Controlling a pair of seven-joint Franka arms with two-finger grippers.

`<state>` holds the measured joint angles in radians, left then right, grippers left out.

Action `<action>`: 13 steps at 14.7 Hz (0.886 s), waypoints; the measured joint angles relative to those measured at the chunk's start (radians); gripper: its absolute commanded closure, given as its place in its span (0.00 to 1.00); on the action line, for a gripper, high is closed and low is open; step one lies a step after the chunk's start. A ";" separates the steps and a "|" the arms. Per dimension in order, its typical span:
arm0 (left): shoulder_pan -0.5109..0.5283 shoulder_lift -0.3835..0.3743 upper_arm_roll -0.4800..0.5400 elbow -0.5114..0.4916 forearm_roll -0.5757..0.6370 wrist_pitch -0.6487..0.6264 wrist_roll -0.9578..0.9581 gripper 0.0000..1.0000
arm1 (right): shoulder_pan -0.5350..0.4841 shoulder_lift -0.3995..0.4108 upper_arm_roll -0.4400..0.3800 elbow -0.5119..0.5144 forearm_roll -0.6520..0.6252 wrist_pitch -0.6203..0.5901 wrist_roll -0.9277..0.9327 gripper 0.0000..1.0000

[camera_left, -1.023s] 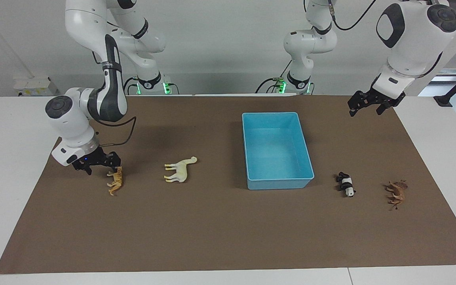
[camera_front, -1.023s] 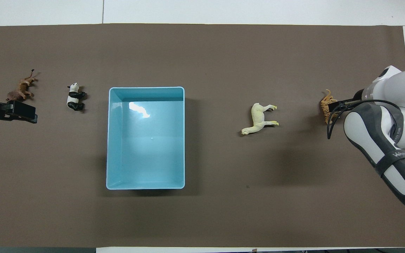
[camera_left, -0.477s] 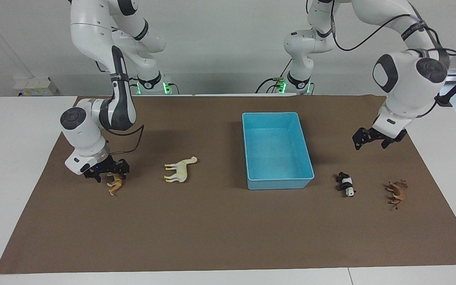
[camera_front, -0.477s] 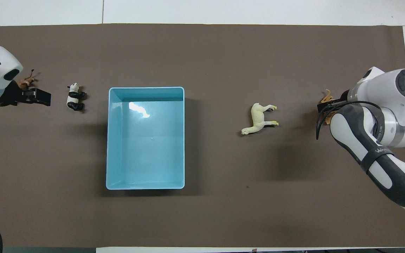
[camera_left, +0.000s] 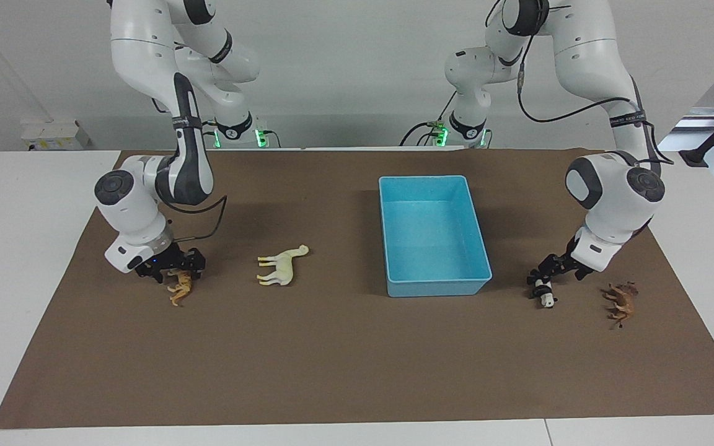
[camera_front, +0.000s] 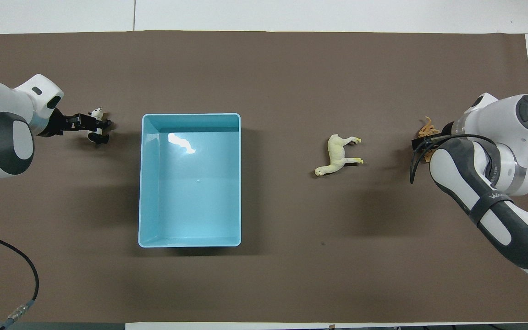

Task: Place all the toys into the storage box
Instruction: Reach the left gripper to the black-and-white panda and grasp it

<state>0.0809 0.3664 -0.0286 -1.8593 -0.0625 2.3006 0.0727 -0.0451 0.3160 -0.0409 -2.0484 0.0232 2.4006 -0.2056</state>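
Two grippers are shown low over a brown mat (camera_left: 332,365), each at a toy, with four toys outside the storage box (camera_left: 437,289).

Nearest the robots stands the storage box, light blue, with no toy in it. The cream-white horse (camera_left: 282,265) lies on its side beside the box, toward the right arm's end of the table.

The right gripper (camera_left: 174,266) is lowered onto the robot-side end of the orange tiger (camera_left: 180,291), which lies on the mat toward the right arm's end, beside the horse. This gripper is open, and whether the tiger is touched cannot be told.

The left gripper (camera_left: 544,277) is held fully open at the robot-side part of the black-and-white panda (camera_left: 543,293), which lies on the mat just beside the box's outer corner, toward the left arm's end. No grip on the panda is seen.

Farthest from the robots lies the brown animal (camera_left: 622,300), beside the panda and apart from the left gripper.

In the overhead view the brown animal is hidden under the left arm and the tiger (camera_front: 426,128) is half covered by the right arm; the brown animal is shown whole only in the facing view. How low each gripper sits is shown only in the facing view.
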 measured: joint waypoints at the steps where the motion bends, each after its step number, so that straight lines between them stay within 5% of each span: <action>1: -0.008 0.000 -0.002 0.005 -0.010 0.000 -0.003 0.00 | 0.000 0.000 0.000 0.000 0.000 0.001 0.000 0.72; 2: -0.017 0.000 -0.002 0.008 -0.014 0.000 -0.014 0.00 | 0.000 0.000 0.000 0.000 0.001 0.006 0.000 0.95; 3: -0.025 0.002 -0.002 0.007 -0.014 0.000 -0.027 0.00 | 0.000 0.000 0.000 0.000 0.001 0.014 0.000 1.00; 7: -0.040 0.021 -0.003 -0.004 -0.014 0.011 -0.046 0.00 | 0.000 0.000 -0.001 0.000 0.004 0.034 0.000 1.00; 9: -0.041 0.027 -0.003 -0.006 -0.014 0.016 -0.047 0.16 | 0.000 0.000 -0.001 0.000 0.006 0.036 0.001 1.00; 11: -0.044 0.029 -0.003 -0.008 -0.014 0.017 -0.047 0.22 | 0.000 0.000 -0.001 0.001 0.008 0.036 0.001 1.00; 13: -0.051 0.029 -0.003 -0.012 -0.014 0.018 -0.049 0.61 | 0.000 -0.002 -0.001 0.012 0.009 0.032 0.001 1.00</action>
<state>0.0303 0.3952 -0.0313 -1.8716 -0.0768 2.3191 0.0237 -0.0455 0.3135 -0.0418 -2.0360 0.0320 2.4324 -0.2044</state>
